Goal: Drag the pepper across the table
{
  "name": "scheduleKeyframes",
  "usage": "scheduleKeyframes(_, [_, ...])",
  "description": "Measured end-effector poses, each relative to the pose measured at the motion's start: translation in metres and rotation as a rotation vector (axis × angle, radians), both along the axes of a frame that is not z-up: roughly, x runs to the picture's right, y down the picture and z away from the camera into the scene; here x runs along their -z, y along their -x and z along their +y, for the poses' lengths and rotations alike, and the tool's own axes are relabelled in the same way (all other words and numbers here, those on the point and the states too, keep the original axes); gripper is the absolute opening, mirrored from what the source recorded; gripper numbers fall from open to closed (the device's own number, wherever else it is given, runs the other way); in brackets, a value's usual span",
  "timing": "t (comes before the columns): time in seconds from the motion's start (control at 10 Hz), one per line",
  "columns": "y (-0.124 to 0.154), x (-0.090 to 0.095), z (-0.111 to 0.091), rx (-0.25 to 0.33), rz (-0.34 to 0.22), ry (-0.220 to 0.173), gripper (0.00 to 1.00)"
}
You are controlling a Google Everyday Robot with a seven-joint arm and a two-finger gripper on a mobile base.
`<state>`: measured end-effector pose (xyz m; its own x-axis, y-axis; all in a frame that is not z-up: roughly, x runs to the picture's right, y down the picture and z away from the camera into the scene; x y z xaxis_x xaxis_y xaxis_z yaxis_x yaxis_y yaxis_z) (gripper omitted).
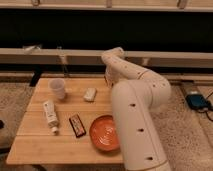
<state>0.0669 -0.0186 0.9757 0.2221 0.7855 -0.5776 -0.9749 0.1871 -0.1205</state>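
Note:
The light wooden table (pixel 35 145) fills the lower left of the camera view. The pepper is out of sight; no small dark-red item shows on the table. My white arm (pixel 135 100) rises from the bottom, bends at the elbow and reaches back down to the table's far right edge. My gripper (pixel 107 81) is at that far edge, mostly hidden behind the wrist and forearm. Nothing shows in its grasp.
On the table stand a clear cup (pixel 57 88), a small white object (pixel 90 94), a white tube (pixel 50 116), a dark snack bar (pixel 76 125) and a large orange plate (pixel 102 132). A long rail runs behind the table. A blue device (pixel 196 101) lies on the floor at right.

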Motion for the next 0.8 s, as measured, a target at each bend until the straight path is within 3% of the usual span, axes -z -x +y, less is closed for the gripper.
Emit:
scheduleKeyframes(0.3, [-0.026, 0.028, 0.028, 0.006, 0.007, 0.045, 0.0])
scheduleKeyframes(0.6, [-0.029, 0.038, 0.053, 0.035, 0.007, 0.112, 0.0])
scheduleKeyframes(0.8, [-0.04, 0.045, 0.065, 0.043, 0.017, 0.135, 0.0])
